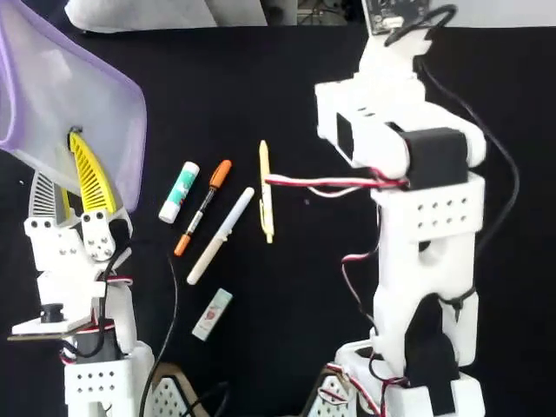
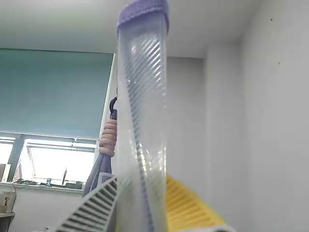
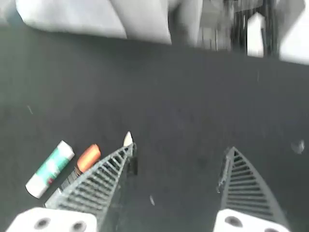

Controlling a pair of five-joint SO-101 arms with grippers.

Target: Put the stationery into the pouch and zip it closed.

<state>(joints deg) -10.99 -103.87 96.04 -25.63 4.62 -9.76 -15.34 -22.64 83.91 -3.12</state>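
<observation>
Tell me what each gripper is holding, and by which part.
The left gripper is shut on the pouch, pinching its edge nearest the arm. The right gripper is open, holding nothing.

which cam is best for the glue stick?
High view: the glue stick lies whole and unobstructed beside the orange marker. Right wrist view catches it obliquely, off to the side of the open right pincer. Left wrist view faces up along the pouch.

I see a black table (image 1: 287,69), with white cloth (image 1: 156,12) bunched at its far edge. In my left wrist view: teal blind (image 2: 53,92) above a bright window (image 2: 53,162), white wall (image 2: 275,121) beside, pinkish beads (image 2: 109,137) hanging.
</observation>
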